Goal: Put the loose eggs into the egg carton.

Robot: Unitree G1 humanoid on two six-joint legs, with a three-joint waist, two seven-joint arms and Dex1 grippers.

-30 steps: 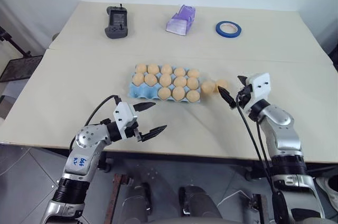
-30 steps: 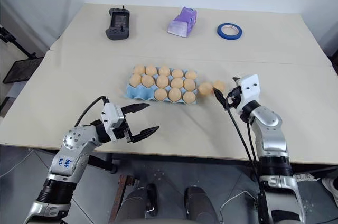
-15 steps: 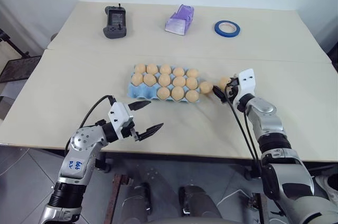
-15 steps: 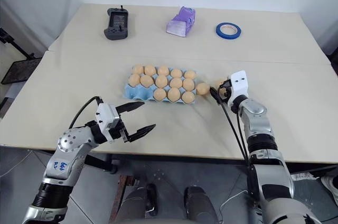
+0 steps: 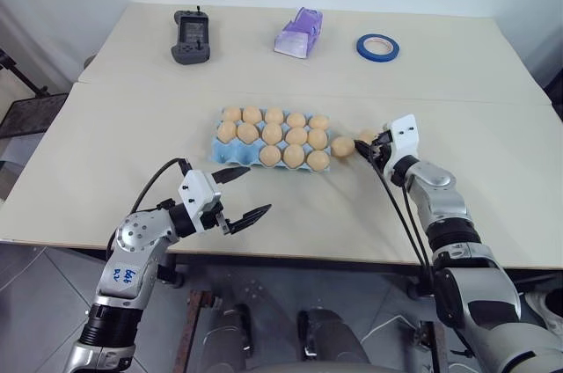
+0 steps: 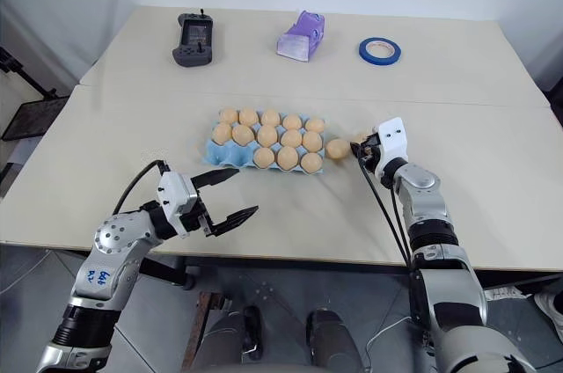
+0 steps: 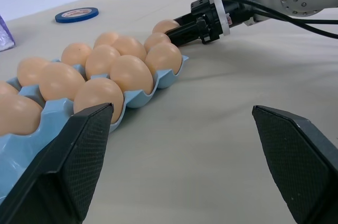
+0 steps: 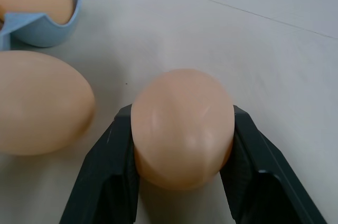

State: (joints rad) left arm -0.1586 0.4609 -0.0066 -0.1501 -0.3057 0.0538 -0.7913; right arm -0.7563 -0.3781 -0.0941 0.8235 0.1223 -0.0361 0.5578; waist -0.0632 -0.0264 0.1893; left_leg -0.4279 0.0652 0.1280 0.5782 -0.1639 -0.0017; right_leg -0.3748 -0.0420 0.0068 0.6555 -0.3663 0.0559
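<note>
**Egg in the grip, one more loose on the table**

The right gripper [image 8: 182, 182] is clamped on a loose egg [image 8: 182, 126], one black finger pressed to each side, with the egg resting on the table [image 5: 132, 127] just off the right end of the egg carton [image 5: 227, 152]. A second loose egg [image 5: 343, 146] lies between the held one and the carton, close beside the carton's end wall. The carton sits near the middle of the table, nearly every cup filled; from the head views two cups in the front row, at the left end, look empty. The left gripper [image 5: 244, 194] hangs with its fingers spread and nothing between them, over the front edge of the table, close to the carton.

The risks ahead are plain. The egg is smooth and round, so a grip set low on it could let it slide out on the lift and crack on the table. A hard squeeze could break the shell. Carrying it toward the carton could knock the second egg, sending it rolling, or bump eggs already seated.
</note>
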